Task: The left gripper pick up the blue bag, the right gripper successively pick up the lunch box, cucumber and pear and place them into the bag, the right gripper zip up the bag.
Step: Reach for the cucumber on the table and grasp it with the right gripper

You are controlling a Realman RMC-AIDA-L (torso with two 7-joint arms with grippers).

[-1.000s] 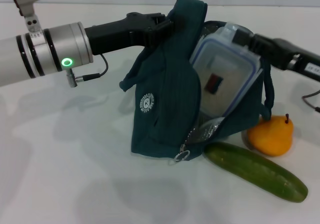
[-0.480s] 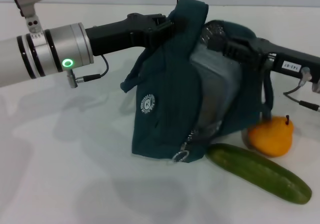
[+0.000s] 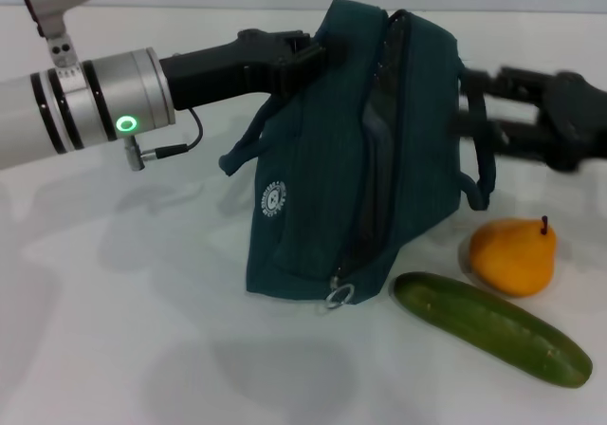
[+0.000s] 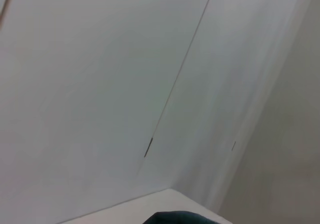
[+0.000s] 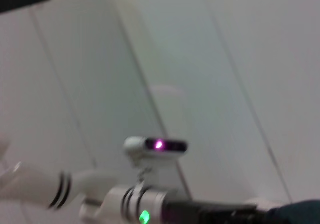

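Now, in the head view, the left gripper (image 3: 318, 50) reaches in from the robot's left on its thick silver-white arm, green light glowing, and its jaws are clamped on the top edge of the blue bag (image 3: 351, 159), holding that edge up high while the bag's bottom rests on the white table (image 3: 123, 349). The bag stands tall and slightly slumped, its round white logo (image 3: 273, 198) facing the camera, the zipper running down the front with the metal ring pull (image 3: 340, 295) hanging near the base, and a narrow strip of silvery lining showing in the open slit. The lunch box cannot be seen anywhere outside the bag, and the opening is too narrow and dark to show it inside. Over on the robot's right, the right gripper (image 3: 474, 102) sits just beside the bag's far side at about mid-height, blurred; its two black fingers look parted with nothing between them, near the rope handle loop that hangs off that side. Down on the table, the pear (image 3: 512, 255) sits right of the bag, stem up, and the cucumber (image 3: 491, 327) lies just in front of it, angled away from the bag's lower corner. The left wrist view shows only a sliver of teal fabric against pale wall panels.
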